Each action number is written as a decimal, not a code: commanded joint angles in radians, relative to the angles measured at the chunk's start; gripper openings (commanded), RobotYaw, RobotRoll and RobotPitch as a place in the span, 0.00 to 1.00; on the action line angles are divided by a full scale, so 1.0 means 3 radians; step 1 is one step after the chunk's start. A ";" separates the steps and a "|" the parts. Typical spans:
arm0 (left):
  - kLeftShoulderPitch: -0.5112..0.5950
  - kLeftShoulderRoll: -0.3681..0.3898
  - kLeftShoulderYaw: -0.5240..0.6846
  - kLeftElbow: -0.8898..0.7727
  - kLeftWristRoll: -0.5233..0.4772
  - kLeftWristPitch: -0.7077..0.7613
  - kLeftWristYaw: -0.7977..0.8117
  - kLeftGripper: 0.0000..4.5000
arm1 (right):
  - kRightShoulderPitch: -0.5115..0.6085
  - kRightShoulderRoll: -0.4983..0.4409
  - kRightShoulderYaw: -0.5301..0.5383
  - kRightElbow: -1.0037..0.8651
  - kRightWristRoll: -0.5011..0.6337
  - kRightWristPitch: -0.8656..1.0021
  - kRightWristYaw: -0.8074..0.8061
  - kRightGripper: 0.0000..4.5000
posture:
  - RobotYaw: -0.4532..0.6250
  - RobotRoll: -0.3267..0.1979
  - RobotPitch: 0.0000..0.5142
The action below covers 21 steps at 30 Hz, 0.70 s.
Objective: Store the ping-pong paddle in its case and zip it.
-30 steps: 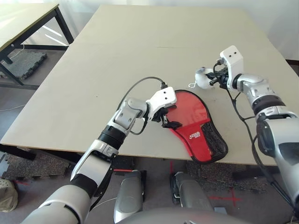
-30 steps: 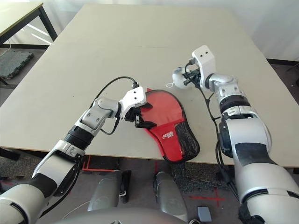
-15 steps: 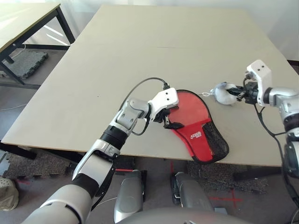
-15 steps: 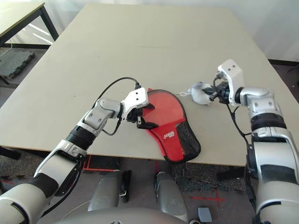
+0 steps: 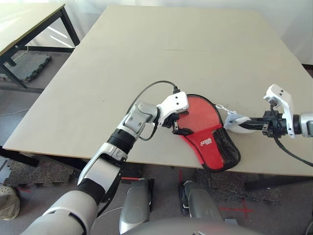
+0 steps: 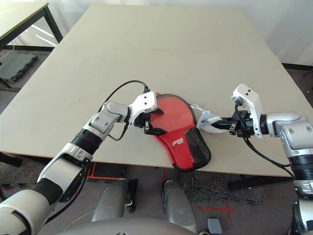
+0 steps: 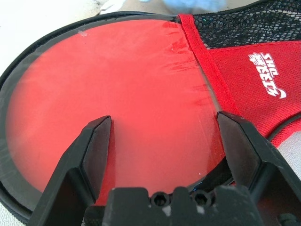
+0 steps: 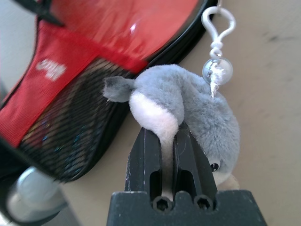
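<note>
The left gripper point(image 7: 162, 141), jaws wide, rests on the case point(image 5: 203, 132) lying flat at the table point(image 5: 146, 58) edge, likely to steady it, while the right gripper point(image 8: 162, 146) pinches the plush point(image 8: 188, 103) just beside the case's mesh side, probably its zip pull.

Head stereo pair looks forward-down from above table point(image 5: 146, 49) near edge, both eyes sharing whole tabletop. Left wrist camera sits close over case point(image 7: 141, 108); right wrist camera close behind plush point(image 8: 188, 103), sharing case.
</note>
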State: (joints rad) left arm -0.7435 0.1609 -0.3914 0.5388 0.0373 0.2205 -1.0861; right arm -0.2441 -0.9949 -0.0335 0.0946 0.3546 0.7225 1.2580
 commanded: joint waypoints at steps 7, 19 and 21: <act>0.0003 -0.0012 -0.0073 0.0187 0.0085 0.0028 0.0034 1.00 | 0.0562 -0.0410 0.0146 -0.0149 0.0117 0.0151 0.0295 0.00 | 0.39 0.62 0.23; 0.0037 -0.0069 -0.0069 0.0155 0.0071 0.0063 0.0083 1.00 | 0.1015 -0.0766 0.0349 0.0163 -0.0088 -0.0167 0.0438 0.00 | 0.40 0.62 0.24; 0.0036 -0.0068 -0.0067 0.0158 0.0068 0.0065 0.0090 1.00 | 0.1083 -0.0793 0.0361 0.0227 -0.0088 -0.0183 0.0463 0.00 | 0.40 0.62 0.24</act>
State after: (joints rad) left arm -0.7534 0.1319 -0.3940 0.5626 0.0374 0.2204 -1.0665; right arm 0.0078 -1.2092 -0.0066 0.0906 0.4020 0.6387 1.3889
